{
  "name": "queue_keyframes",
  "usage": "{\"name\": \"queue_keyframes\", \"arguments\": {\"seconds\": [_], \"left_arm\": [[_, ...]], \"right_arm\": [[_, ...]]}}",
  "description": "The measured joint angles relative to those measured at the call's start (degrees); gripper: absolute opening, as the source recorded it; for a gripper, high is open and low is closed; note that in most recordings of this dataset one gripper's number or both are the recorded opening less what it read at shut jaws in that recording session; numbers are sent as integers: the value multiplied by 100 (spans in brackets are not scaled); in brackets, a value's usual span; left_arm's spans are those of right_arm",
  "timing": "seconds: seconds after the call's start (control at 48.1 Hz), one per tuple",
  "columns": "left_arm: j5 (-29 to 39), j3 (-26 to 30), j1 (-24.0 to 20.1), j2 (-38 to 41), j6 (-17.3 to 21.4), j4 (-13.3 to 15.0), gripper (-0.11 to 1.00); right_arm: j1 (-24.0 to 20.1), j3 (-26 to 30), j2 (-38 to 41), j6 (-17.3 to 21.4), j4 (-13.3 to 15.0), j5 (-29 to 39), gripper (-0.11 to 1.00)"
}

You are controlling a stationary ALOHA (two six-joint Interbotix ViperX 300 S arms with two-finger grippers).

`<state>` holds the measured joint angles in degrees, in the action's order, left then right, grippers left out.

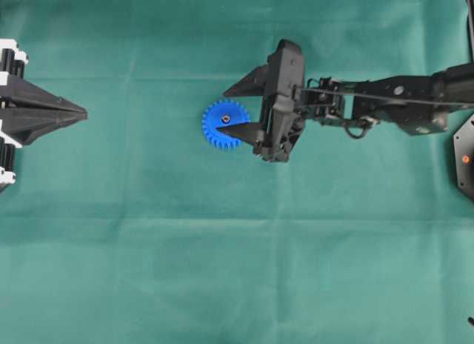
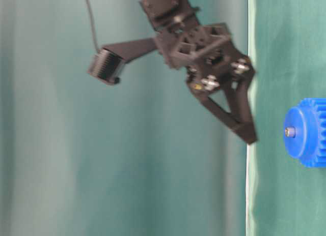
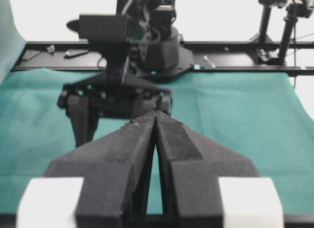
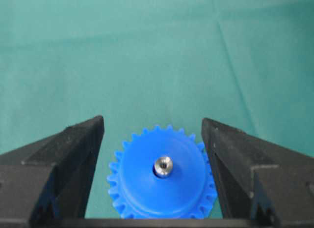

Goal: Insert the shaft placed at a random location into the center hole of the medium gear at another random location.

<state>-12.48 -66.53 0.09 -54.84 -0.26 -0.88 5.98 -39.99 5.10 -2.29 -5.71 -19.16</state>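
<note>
- Shaft (image 4: 163, 165) stands upright in the center hole (image 4: 162, 172) of the medium gear (image 4: 162, 176), its silvery tip poking just above the blue face.
- Gear itself lies flat on the green cloth (image 1: 222, 270), a little left of the middle of the table.
- Insertion looks done to me; all that seems left is for the arm to pull clear without nudging the gear.
- Right gripper (image 4: 153, 154) hangs over the gear with its jaws spread wide, one on each side, pinching nothing and apparently touching nothing.
- Left gripper (image 3: 156, 121) sits far off at the table's edge, jaws pressed together, empty.
</note>
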Motion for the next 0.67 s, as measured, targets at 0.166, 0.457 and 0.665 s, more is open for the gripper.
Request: {"name": "queue_keyframes", "arguments": {"seconds": [0.166,0.457,0.665], "left_arm": [[0,0,0,0,0,0,0],[0,9,0,0,0,0,0],[-9,9,0,0,0,9,0]], "right_arm": [[0,-62,-325,0,0,114,80],[0,-211,-510,0,0,149,80],[0,-519,-809,0,0,158,80]]}}
